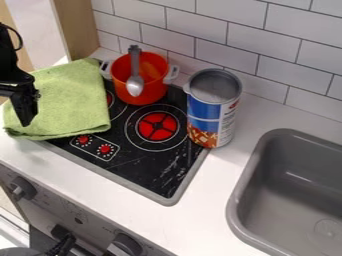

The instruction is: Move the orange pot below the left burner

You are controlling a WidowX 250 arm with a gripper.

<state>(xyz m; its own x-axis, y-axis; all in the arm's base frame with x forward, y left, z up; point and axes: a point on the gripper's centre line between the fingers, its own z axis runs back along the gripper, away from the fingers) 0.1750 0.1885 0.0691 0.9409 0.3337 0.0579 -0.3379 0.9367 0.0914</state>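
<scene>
Nearest is the stove front's dark control knob point(125, 245). The orange two-handled pot point(150, 92), silver spoon point(135, 86) across its mouth, stands at the cooktop's point(157, 180) back, between green towel point(67, 100) and blue-labelled canister point(212, 115). Black gripper point(25, 105), left, seemingly above the towel: holding nothing; its opening, I cannot tell.

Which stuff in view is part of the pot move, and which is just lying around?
Job:
- orange pot, to be moved
- left burner, the reference spot, partly under the towel
- black cooktop, which has the burner

Just lying about:
- green towel
- silver spoon, on the pot
- open blue-and-white can
- gray sink
</scene>
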